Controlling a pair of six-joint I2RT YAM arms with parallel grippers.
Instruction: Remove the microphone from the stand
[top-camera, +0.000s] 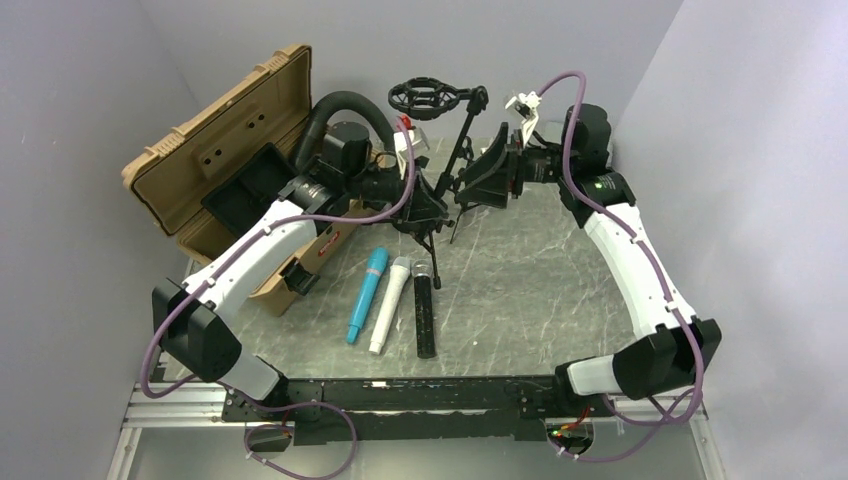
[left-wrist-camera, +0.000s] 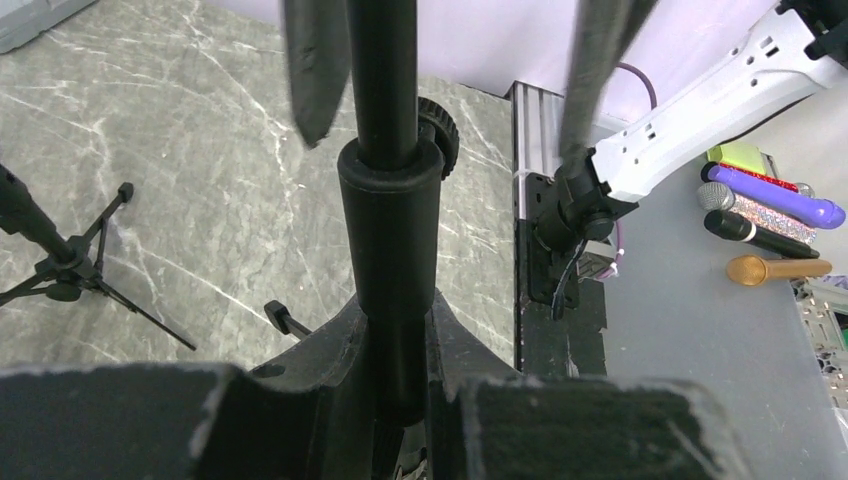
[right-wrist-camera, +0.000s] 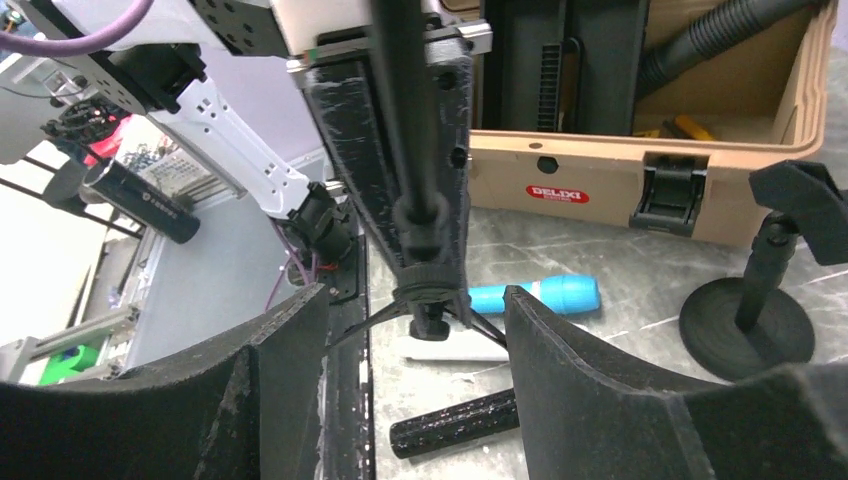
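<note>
Microphone: in neither gripper. The left gripper (left-wrist-camera: 400, 400) is clenched just below the thick sleeve of the stand (left-wrist-camera: 388, 230), low on its pole. The right gripper (right-wrist-camera: 412, 318) is spread wide and released, and the same pole shows between its jaws from the opposite side. I cannot tell whether those jaws bracket the pole or sit just short of it. Above the stand the shock mount (top-camera: 430, 98) looks empty. A black microphone (top-camera: 425, 310), a white microphone (top-camera: 388, 305) and a blue microphone (top-camera: 367, 293) lie side by side on the desk (top-camera: 540, 290), just in front of the stand's feet, so the removal may be done. A small tripod (left-wrist-camera: 60, 268) stands just beside the stand, and a tan hard case (top-camera: 215, 150) sits open to the stand's left. The main risk, as I judge it, is the microphone stand. Any sideways pull from the clenched left gripper could tip it or drag its legs through the three microphones at its feet and set them rolling. If the right gripper closes where it is, it would likely pinch the pole or strike the left gripper, since the two are very near each other. A swing toward the small tripod could knock that over too.
</note>
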